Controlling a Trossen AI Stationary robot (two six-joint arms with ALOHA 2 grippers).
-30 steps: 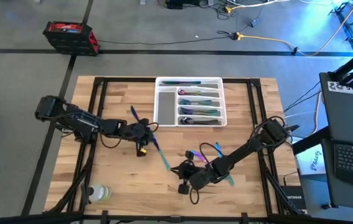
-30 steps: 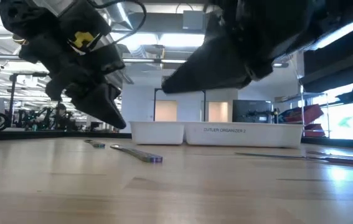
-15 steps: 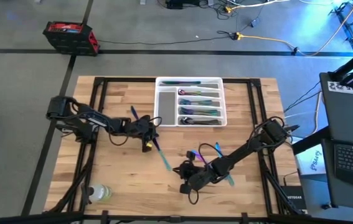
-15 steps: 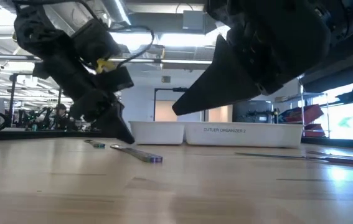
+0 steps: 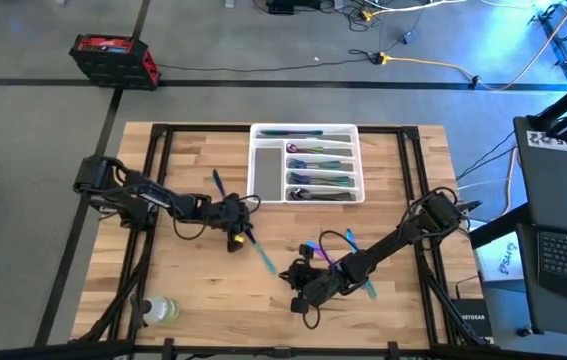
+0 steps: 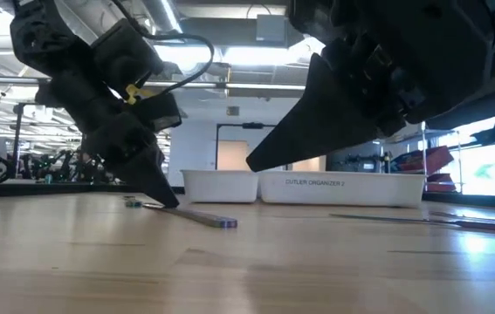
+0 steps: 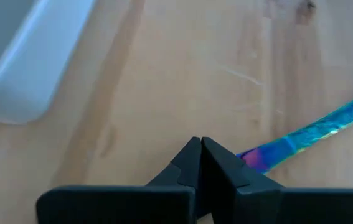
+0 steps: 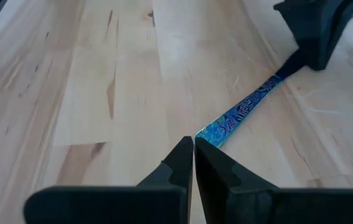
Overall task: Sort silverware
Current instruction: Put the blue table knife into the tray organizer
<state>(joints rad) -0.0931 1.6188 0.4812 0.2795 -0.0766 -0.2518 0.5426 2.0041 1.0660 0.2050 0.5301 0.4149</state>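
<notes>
- Silverware (image 5: 317, 165) of iridescent blue, purple and teal lies in the right-hand compartments of the white tray (image 5: 262, 170) at the far middle of the wooden table (image 5: 193, 285); more pieces lie loose on the wood.
- One long loose piece (image 5: 259, 249) lies diagonally near the table's middle, between the two arms; in the right wrist view it shows as a blue-purple strip (image 8: 241, 112).
- A few other loose pieces (image 5: 348, 245) lie right of centre, by the right arm; one more (image 5: 217, 181) lies just left of the tray.
- Left gripper (image 5: 244, 226) reaches in from the left, its fingers pressed together with nothing between them, its tip down at the far end of the long piece (image 7: 313, 127); whether it touches cannot be told.
- Right gripper (image 5: 285, 273) is low over the wood at the near end of that piece, its fingers also closed tight and holding nothing (image 8: 193, 152).
- A clear bottle (image 5: 160, 310) lies at the near left corner.
</notes>
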